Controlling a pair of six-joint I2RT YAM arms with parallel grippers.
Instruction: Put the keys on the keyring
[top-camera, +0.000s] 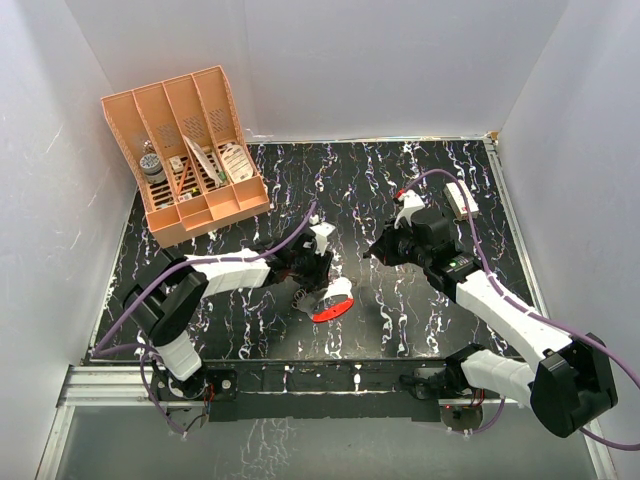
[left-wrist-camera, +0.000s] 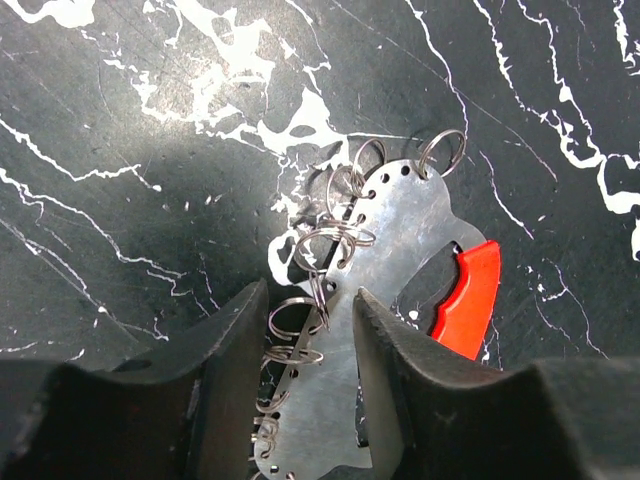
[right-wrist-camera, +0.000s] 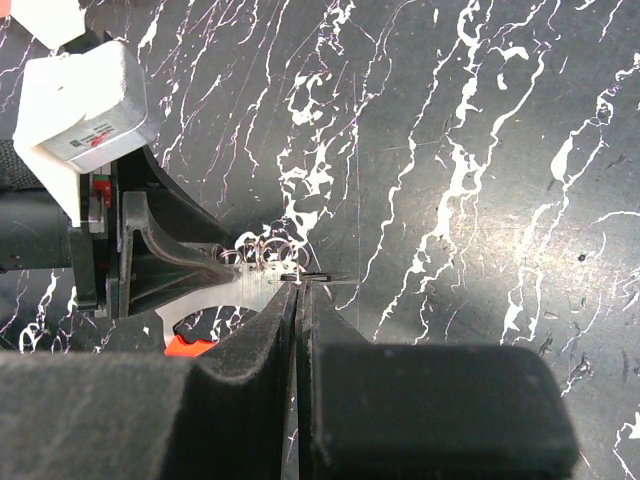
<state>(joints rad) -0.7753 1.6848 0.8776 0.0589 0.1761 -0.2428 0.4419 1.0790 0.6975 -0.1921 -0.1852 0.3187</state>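
The keyring (left-wrist-camera: 400, 240) is a flat metal plate with a red crescent (left-wrist-camera: 470, 295) on one side and several small wire rings (left-wrist-camera: 335, 235) along the other edge. My left gripper (left-wrist-camera: 310, 290) straddles the plate's width, one finger against its bare edge and the other against the rings, closing on it. In the top view the keyring (top-camera: 335, 303) lies just below the left gripper (top-camera: 318, 268). My right gripper (right-wrist-camera: 298, 290) is shut on a key (right-wrist-camera: 318, 277), a tiny flat dark piece that sticks out of its tips well above the table, off to the right of the plate.
An orange file organizer (top-camera: 190, 150) with a few items stands at the back left. A small white box (top-camera: 461, 198) lies at the back right, behind the right arm (top-camera: 490, 295). White walls close in the black marbled table (top-camera: 350, 180) on three sides.
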